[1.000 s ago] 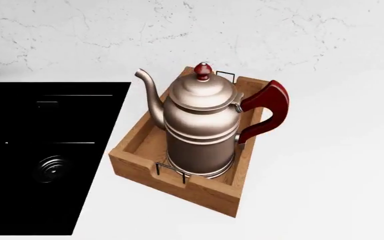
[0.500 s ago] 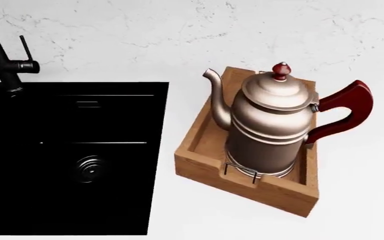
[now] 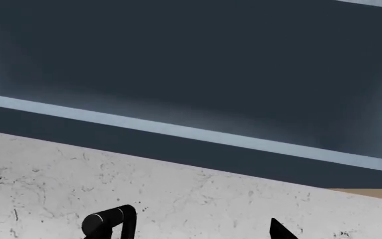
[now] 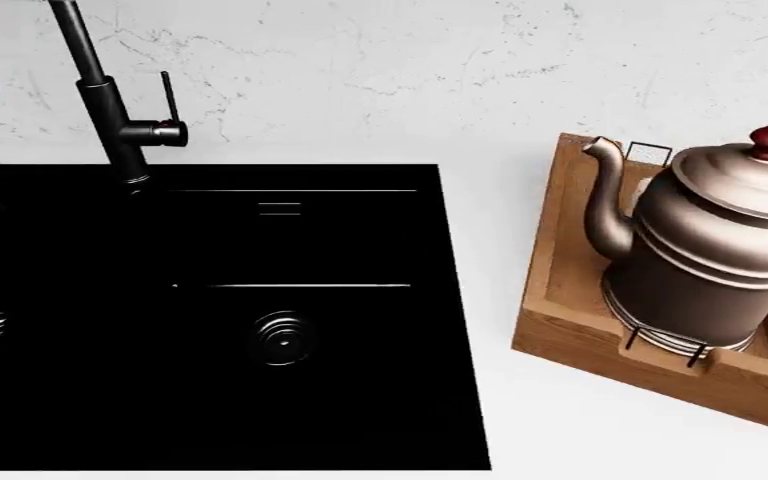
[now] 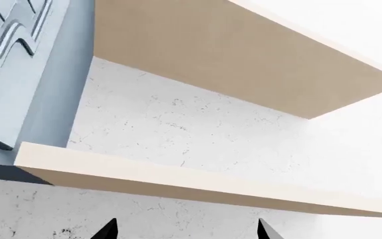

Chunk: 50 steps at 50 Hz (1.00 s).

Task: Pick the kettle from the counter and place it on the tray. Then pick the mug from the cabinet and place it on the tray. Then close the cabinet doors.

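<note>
1. The kettle (image 4: 711,265) stands upright inside the tray (image 4: 558,325), at about 3 o'clock in the head view, spout toward the sink (image 4: 211,310) set in the table (image 4: 491,110). The first step looks done.
2. The mug step seems to be done; a pale mug shows partly in the tray, behind the kettle's spout.
3. Right tool (image 5: 186,231): only two fingertips show, set wide apart, holding nothing, facing wooden shelves (image 5: 177,181).
4. Left tool (image 3: 277,231): a single dark tip shows; I cannot tell its spread.
5. Next move probably calls for closing the cabinet doors.
</note>
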Motion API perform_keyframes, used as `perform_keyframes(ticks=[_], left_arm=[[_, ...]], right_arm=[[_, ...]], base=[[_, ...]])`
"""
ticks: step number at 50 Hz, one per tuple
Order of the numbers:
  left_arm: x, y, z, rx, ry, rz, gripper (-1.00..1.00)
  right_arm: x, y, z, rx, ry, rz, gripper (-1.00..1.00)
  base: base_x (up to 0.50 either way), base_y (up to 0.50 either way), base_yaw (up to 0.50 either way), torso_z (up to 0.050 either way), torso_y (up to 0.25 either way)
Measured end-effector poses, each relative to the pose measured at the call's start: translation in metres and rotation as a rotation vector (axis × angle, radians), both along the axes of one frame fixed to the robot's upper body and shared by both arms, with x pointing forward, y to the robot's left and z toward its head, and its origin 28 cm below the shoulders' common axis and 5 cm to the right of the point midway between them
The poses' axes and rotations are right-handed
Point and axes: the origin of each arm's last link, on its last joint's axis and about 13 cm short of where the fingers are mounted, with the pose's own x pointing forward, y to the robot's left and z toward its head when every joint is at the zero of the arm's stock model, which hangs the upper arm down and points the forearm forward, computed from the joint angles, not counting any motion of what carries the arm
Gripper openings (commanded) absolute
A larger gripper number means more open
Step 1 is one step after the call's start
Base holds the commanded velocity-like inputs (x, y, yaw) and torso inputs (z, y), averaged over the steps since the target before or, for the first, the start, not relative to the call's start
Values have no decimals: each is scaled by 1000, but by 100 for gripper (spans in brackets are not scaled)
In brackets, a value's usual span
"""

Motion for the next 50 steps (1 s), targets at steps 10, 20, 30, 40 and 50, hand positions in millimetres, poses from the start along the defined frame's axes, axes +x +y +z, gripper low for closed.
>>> perform_keyframes(ticks=[10,20,30,40,50], left_arm=[[0,0,-1,0,1,1,100],[0,0,-1,-1,2,1,100],[0,1,-2,-1,4,2,100],[0,1,-2,-1,5,4,100],[0,0,-1,2,5,-1,100]], right_arm=[[1,1,-1,-1,1,3,100],[1,2,-1,-2,3,7,100],[2,2,-2,-1,5,11,100],[3,1,-2,16,10,21,100],[5,-7,6,64,35,-37,100]], base=[[0,500,0,0,0],[0,500,0,0,0],[0,500,0,0,0],[0,100,0,0,0],[0,0,0,0,0]])
